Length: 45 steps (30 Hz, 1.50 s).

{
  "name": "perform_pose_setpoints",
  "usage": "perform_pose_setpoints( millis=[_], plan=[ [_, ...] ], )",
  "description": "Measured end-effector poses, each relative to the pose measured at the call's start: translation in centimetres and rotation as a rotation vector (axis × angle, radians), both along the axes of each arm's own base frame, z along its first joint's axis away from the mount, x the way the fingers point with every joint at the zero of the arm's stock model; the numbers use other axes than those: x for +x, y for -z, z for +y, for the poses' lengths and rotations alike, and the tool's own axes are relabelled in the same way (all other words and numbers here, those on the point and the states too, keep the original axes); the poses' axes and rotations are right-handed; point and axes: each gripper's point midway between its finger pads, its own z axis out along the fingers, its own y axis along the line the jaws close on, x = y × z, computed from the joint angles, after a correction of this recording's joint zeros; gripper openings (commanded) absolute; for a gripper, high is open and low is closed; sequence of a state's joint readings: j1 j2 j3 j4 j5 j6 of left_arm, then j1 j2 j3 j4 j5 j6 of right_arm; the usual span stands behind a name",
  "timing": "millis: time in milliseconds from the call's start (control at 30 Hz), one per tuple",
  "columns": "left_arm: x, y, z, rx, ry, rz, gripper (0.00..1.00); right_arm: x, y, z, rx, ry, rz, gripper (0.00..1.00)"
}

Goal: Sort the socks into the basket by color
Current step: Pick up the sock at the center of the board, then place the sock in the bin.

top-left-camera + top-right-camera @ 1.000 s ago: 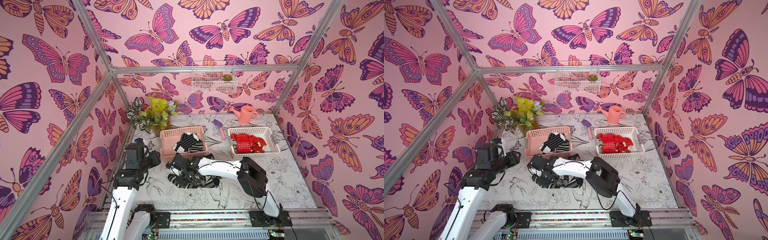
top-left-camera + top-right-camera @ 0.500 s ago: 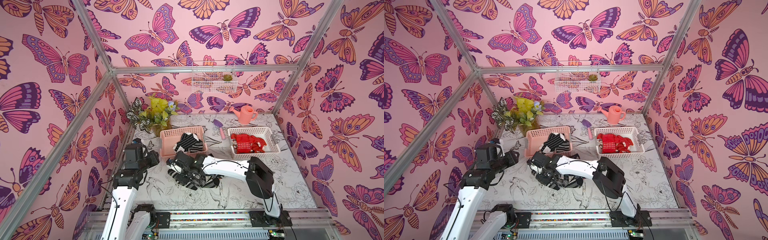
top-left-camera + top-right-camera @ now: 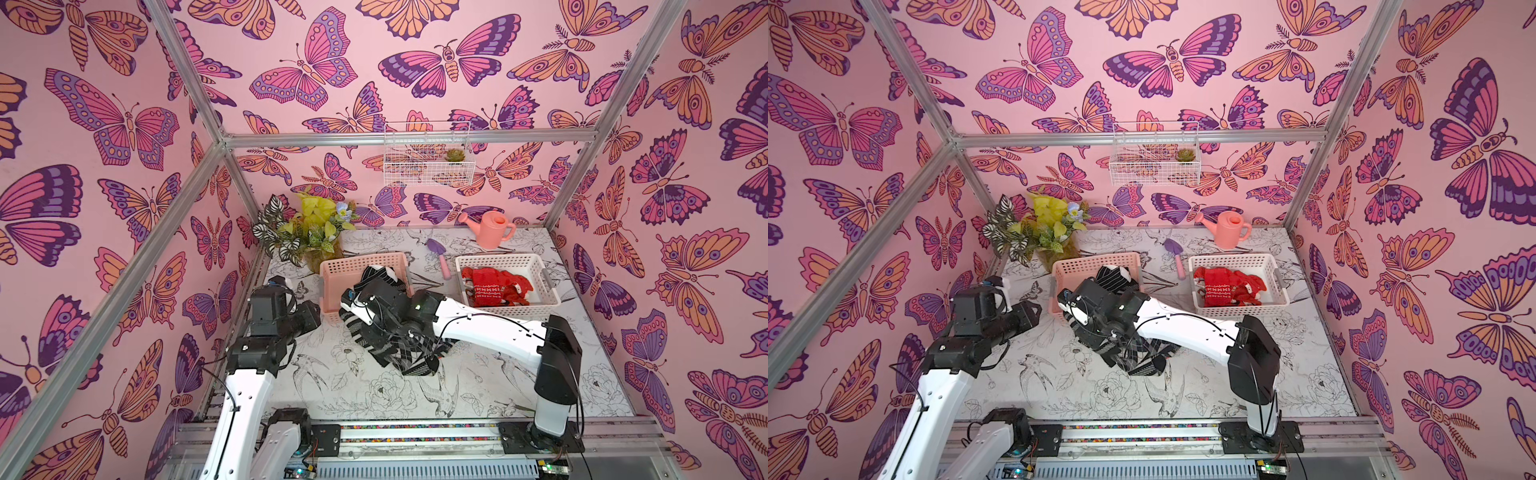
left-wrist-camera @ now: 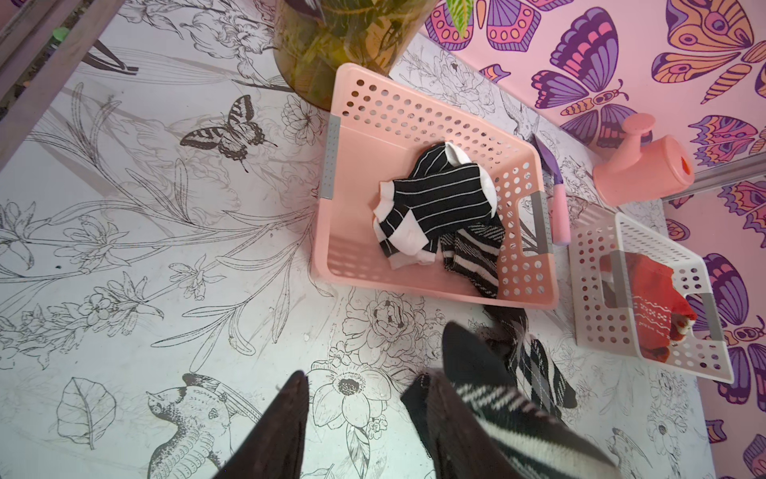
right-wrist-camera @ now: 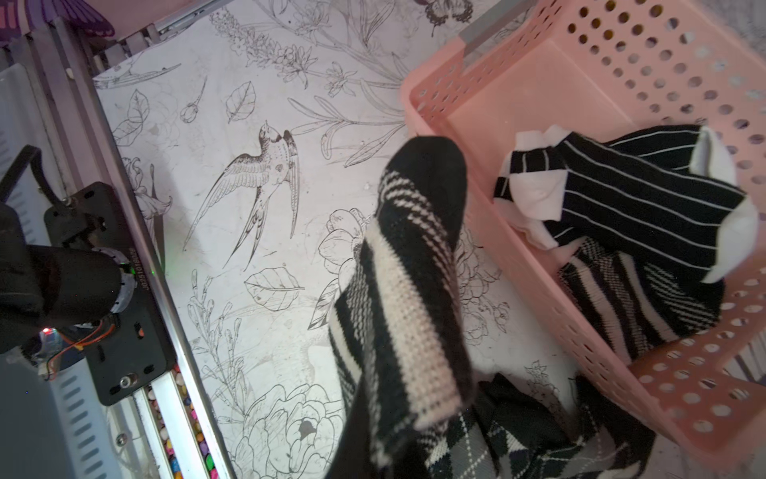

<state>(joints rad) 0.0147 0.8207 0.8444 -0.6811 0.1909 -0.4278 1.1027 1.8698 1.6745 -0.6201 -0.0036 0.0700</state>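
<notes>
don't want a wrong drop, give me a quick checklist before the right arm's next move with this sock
1. right gripper shut on striped sock: ok
2. Sock matches black-and-white socks in pink basket: ok
3. Sock above pink basket: not ok, it hangs outside the wall
4. Sock free of the unsorted pile: cannot tell
5. left gripper open, empty: ok

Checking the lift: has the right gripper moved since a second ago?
Yes. The right gripper, jaws shut on a striped sock, has shifted toward the pink basket, now at its near wall.
</notes>
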Motion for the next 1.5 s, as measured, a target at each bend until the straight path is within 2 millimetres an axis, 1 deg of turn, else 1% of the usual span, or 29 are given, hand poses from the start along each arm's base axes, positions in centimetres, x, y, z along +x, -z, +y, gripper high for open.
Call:
perform_pose_setpoints(
  millis=[133, 300, 500, 600, 667, 733, 833, 1033, 1133, 1300, 1500],
  plan=[
    [0.1, 0.3, -0.6, -0.023, 0.025, 0.013, 0.48, 2.1, -1.6, -0.6, 0.012, 0.033, -0.036, 0.02],
    [0.1, 0.5, -1.1, -0.046, 0.049, 0.019, 0.48, 5.7, -4.3, -1.8, 0.05, 0.1, -0.087, 0.02],
    [0.4, 0.5, -1.6, -0.066, 0.072, 0.015, 0.48, 9.4, -7.5, -3.3, 0.097, 0.164, -0.145, 0.02],
    [0.4, 0.6, -1.8, -0.075, 0.08, 0.021, 0.48, 11.2, -8.7, -3.7, 0.114, 0.188, -0.175, 0.02],
    [0.4, 0.7, -1.9, -0.079, 0.084, 0.025, 0.48, 12.3, -8.9, -3.8, 0.12, 0.202, -0.186, 0.02],
    [0.5, 0.8, -2.0, -0.084, 0.089, 0.03, 0.48, 13.4, -8.7, -3.8, 0.119, 0.215, -0.191, 0.02],
    [0.5, 0.9, -2.1, -0.089, 0.094, 0.033, 0.48, 14.8, -7.5, -3.7, 0.107, 0.23, -0.192, 0.02],
    [0.6, 0.9, -2.2, -0.093, 0.098, 0.03, 0.48, 17.3, -4.1, -3.2, 0.082, 0.258, -0.172, 0.02],
    [0.6, 0.8, -2.2, -0.093, 0.099, 0.028, 0.48, 18.2, -2.9, -2.7, 0.088, 0.271, -0.158, 0.02],
    [0.7, 0.7, -2.2, -0.092, 0.099, 0.022, 0.48, 19.2, -2.5, -1.7, 0.139, 0.298, -0.132, 0.02],
    [0.8, 0.7, -2.2, -0.092, 0.099, 0.018, 0.48, 19.3, -2.5, -0.8, 0.198, 0.32, -0.085, 0.02]
  ],
)
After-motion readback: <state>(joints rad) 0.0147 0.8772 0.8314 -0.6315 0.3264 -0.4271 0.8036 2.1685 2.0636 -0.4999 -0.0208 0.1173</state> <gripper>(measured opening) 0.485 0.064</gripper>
